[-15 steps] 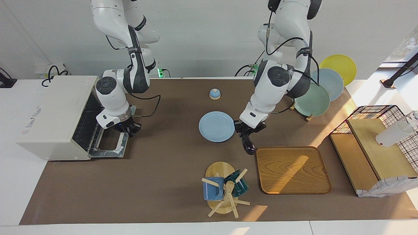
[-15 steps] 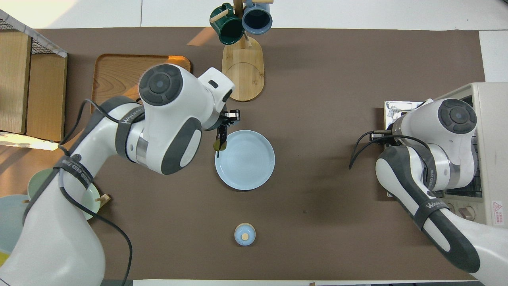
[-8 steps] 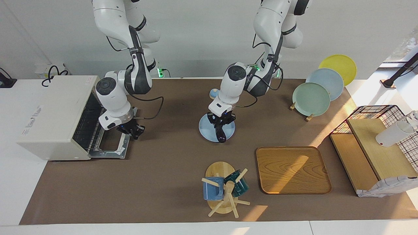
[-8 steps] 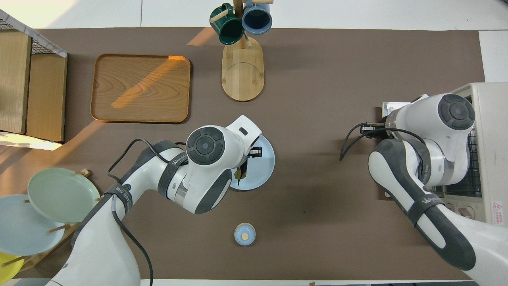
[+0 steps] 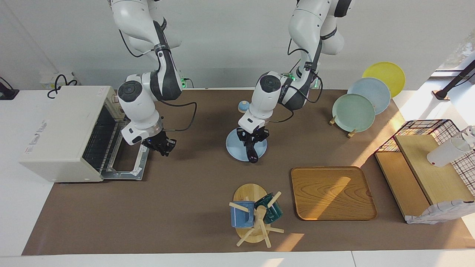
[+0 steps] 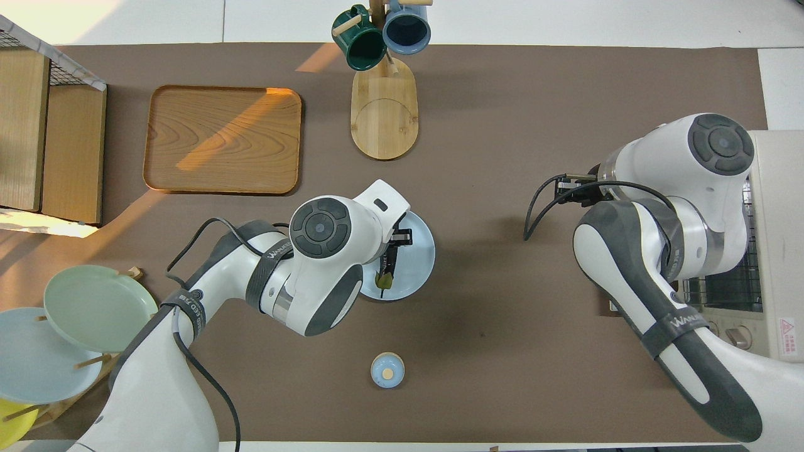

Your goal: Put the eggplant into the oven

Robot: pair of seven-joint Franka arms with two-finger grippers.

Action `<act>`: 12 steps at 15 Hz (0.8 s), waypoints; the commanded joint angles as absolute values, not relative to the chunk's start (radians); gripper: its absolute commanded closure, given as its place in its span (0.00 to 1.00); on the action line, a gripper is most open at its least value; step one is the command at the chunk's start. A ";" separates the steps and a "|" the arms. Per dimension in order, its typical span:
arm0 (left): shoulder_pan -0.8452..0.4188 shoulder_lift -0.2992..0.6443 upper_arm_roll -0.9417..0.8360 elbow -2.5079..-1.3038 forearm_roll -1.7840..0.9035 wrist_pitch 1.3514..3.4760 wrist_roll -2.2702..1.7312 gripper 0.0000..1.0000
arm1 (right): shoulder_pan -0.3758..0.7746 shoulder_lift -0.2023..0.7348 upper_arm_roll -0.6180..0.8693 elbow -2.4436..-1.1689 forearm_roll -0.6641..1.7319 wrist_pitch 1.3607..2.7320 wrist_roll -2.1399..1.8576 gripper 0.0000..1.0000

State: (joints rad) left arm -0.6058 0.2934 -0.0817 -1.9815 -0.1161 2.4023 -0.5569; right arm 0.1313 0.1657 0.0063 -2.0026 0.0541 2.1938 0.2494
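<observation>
My left gripper [image 5: 252,138] is opening around the middle of the dark-purple eggplant [image 5: 252,154]. The eggplant is level over the light-blue plate [image 5: 233,146]. In the overhead view the left gripper [image 6: 394,242] and the eggplant's green stem end [image 6: 384,277] show over the plate [image 6: 416,262]. The white oven [image 5: 55,129] stands at the right arm's end of the table. Its door [image 5: 126,167] is folded down flat and its wire rack [image 5: 98,142] is bare. My right gripper [image 5: 162,145] hangs just past the door's edge, toward the middle of the table.
A mug rack [image 5: 254,217] with two mugs and a wooden tray [image 5: 332,193] lie farther from the robots than the plate. A small blue lidded jar [image 5: 243,106] sits nearer to the robots. A plate stand [image 5: 354,111] and a wire-sided shelf [image 5: 426,163] are at the left arm's end.
My left gripper carried the eggplant from beside the wooden tray to over the blue plate and is now opening. My right gripper moved off the oven door toward the table's middle.
</observation>
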 commanded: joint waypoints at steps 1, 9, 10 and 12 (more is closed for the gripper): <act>-0.546 0.232 -0.071 -1.965 -0.129 2.312 -0.496 0.00 | 0.158 0.149 0.015 -1.949 0.061 2.098 0.236 0.14; -0.270 0.206 -0.068 -1.731 -0.118 1.996 -0.269 0.00 | 0.437 0.268 0.014 -1.723 0.037 2.065 0.499 0.00; -0.241 0.204 -0.067 -1.708 -0.115 1.965 -0.238 0.00 | 0.487 0.343 0.014 -1.625 0.014 2.024 0.584 0.00; -0.183 0.173 -0.067 -1.700 -0.086 1.930 -0.184 0.00 | 0.599 0.519 0.014 -1.402 -0.038 1.926 0.760 0.00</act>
State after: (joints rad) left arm -0.2271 0.1995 -0.0597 -1.7161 -0.1107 1.9849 -0.2302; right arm 0.5161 0.2983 0.0183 -1.6737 0.0129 2.0216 0.6164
